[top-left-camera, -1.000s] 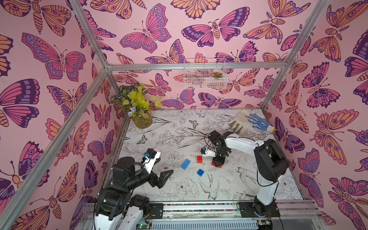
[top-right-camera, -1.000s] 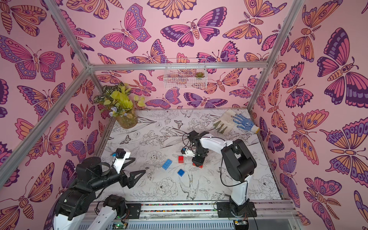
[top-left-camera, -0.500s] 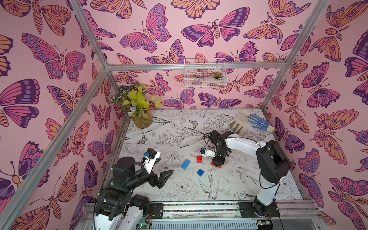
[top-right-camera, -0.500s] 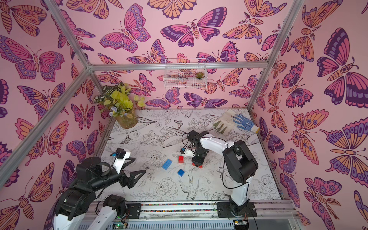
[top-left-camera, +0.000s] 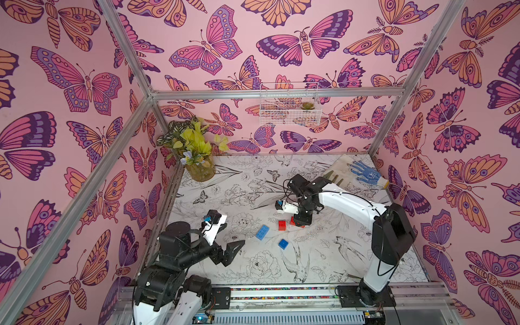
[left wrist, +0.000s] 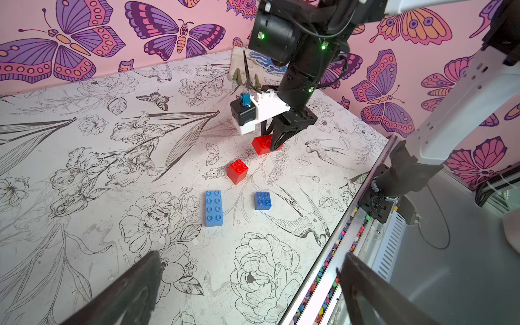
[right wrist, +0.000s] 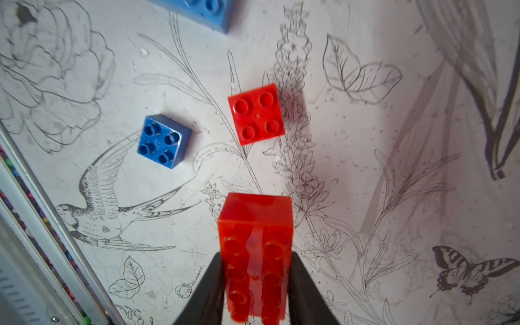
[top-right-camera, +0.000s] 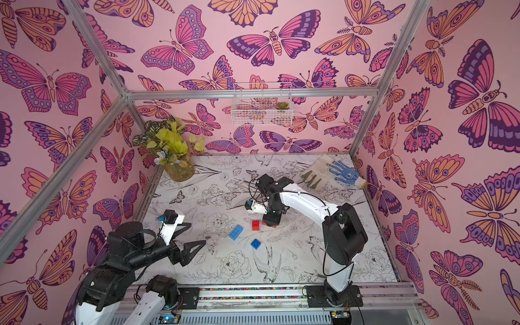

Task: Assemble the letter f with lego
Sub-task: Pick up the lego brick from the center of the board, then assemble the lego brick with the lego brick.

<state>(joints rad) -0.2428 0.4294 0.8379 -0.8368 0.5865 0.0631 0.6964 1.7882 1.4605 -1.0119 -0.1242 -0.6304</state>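
**A:** Where are the Lego bricks?

**B:** There are four, near the middle of a white table (top-left-camera: 351, 253) printed with black flower drawings. None are joined, so there is no letter f. The short red brick (top-left-camera: 282, 225) lies studs up. The long blue brick (top-left-camera: 262, 232) lies flat beside it, toward the left arm. The short blue brick (top-left-camera: 283, 244) lies nearer the robot's base rail. These three sit close together without touching.

**A:** And the fourth?

**B:** The long red brick (right wrist: 254, 222) is clamped by its long sides in the right claw (top-left-camera: 302, 222), which points straight down. It hangs just beside the short red brick, on the side away from the left arm. It is lifted clear of the table.

**A:** What about the other arm?

**B:** The left claw (top-right-camera: 198, 233) hovers high over the table's front left, well apart from the bricks. Its two fingers are spread wide with nothing between them.

**A:** Anything else on the table?

**B:** A pair of work gloves (top-left-camera: 363, 171) lies in the far right corner.
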